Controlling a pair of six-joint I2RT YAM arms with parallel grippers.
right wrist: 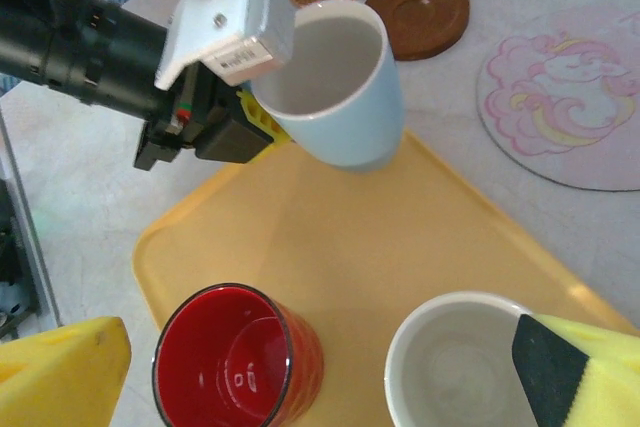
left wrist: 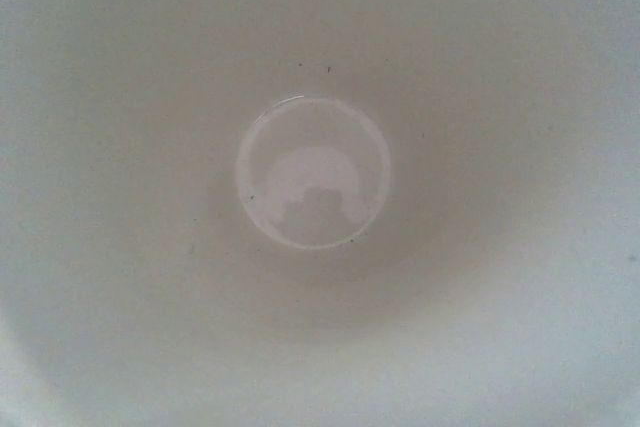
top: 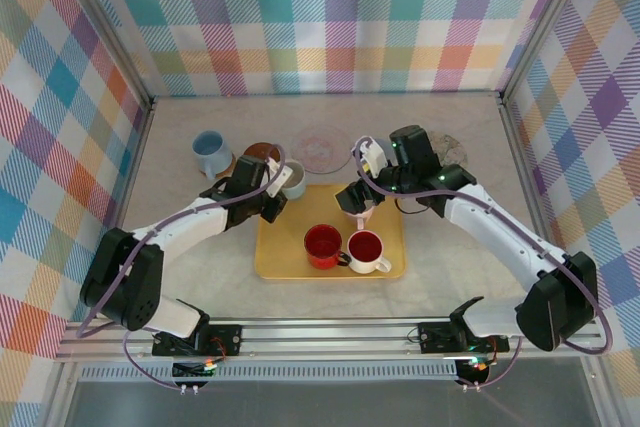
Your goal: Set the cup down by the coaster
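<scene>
My left gripper (top: 279,189) is shut on the handle of a pale blue cup (top: 294,179), which hangs tilted over the far left corner of the yellow tray (top: 285,262). In the right wrist view that cup (right wrist: 340,87) is off the tray (right wrist: 400,237), with the left gripper (right wrist: 258,57) clamped on its handle. The left wrist view looks straight into the cup's pale inside (left wrist: 315,172). A brown round coaster (top: 262,153) (right wrist: 430,14) lies just beyond it. My right gripper (top: 356,203) (right wrist: 320,377) stands open over the tray, with a white cup (right wrist: 455,367) at its right finger.
The tray also holds a red cup (top: 322,245) (right wrist: 235,357) and a white mug with a red inside (top: 367,250). A blue cup (top: 210,152) stands on a woven coaster at the back left. A pink unicorn coaster (top: 322,147) (right wrist: 565,107) lies behind the tray.
</scene>
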